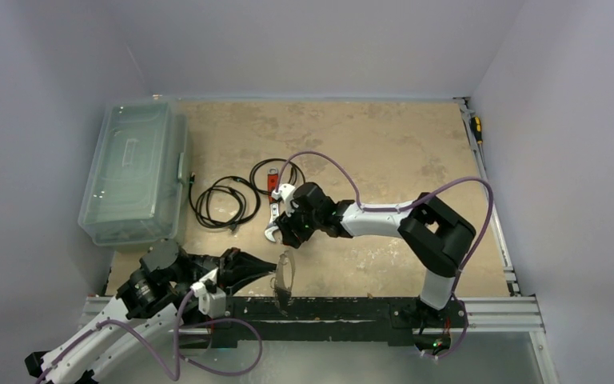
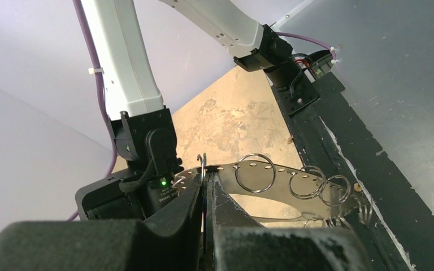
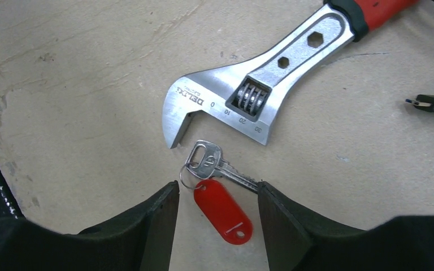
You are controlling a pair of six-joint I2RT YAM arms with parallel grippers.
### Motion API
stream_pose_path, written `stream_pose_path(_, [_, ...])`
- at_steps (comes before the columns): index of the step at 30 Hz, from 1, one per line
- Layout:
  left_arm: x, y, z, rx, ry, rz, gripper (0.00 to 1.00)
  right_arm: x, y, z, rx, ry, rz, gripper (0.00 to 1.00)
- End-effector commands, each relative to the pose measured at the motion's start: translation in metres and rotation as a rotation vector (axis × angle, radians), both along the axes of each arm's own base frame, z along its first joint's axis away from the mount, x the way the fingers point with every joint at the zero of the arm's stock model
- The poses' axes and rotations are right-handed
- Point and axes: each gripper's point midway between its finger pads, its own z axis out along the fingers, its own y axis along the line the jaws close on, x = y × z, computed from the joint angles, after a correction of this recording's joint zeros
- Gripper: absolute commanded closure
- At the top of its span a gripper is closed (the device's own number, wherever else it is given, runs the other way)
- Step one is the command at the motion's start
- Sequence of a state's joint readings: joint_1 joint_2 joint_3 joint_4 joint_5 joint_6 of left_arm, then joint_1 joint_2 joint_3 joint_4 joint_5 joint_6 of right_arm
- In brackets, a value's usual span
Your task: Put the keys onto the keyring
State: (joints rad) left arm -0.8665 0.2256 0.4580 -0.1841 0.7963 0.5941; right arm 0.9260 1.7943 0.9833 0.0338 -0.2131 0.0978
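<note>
A silvery key (image 3: 217, 164) on a small split ring with a red tag (image 3: 223, 210) lies flat on the table, just below the jaw of a red-handled adjustable wrench (image 3: 260, 84). My right gripper (image 3: 217, 197) is open and hovers low over it, one finger on each side of the tag; it also shows in the top view (image 1: 285, 234). My left gripper (image 2: 204, 182) is shut on the keyring (image 2: 202, 164), an oval loop held upright near the table's front edge (image 1: 285, 272). Several small split rings (image 2: 255, 172) hang on the loop.
A clear plastic box (image 1: 132, 172) stands at the far left. Black coiled cables (image 1: 224, 200) lie beside the wrench, with a cable plug (image 3: 432, 103) to its right. A black rail (image 1: 344, 308) runs along the front edge. A yellow-handled tool (image 1: 476, 128) lies at the right edge.
</note>
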Motion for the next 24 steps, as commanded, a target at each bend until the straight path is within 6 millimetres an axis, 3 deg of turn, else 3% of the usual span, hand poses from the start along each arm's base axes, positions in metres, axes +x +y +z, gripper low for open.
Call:
stream_pose_path(1, [-0.006, 0.002, 0.01, -0.051, -0.029, -0.019, 1.0, 0.012, 0.02, 0.012, 0.045, -0.046, -0.029, 0.44])
stream_pose_path(8, [-0.006, 0.005, 0.012, -0.075, -0.025, -0.003, 1.0, 0.017, 0.004, -0.003, 0.004, -0.048, -0.134, 0.56])
stream_pose_path(19, [-0.008, 0.005, 0.013, -0.083, -0.029, -0.012, 1.0, 0.012, -0.031, -0.028, -0.08, -0.022, -0.279, 0.62])
stream_pose_path(21, [-0.007, 0.006, 0.015, -0.087, -0.039, -0.007, 1.0, 0.009, -0.037, -0.026, -0.074, -0.014, -0.308, 0.63])
stream_pose_path(24, [-0.009, 0.008, 0.018, -0.103, -0.057, -0.011, 1.0, 0.002, -0.03, -0.004, 0.011, -0.014, -0.285, 0.63])
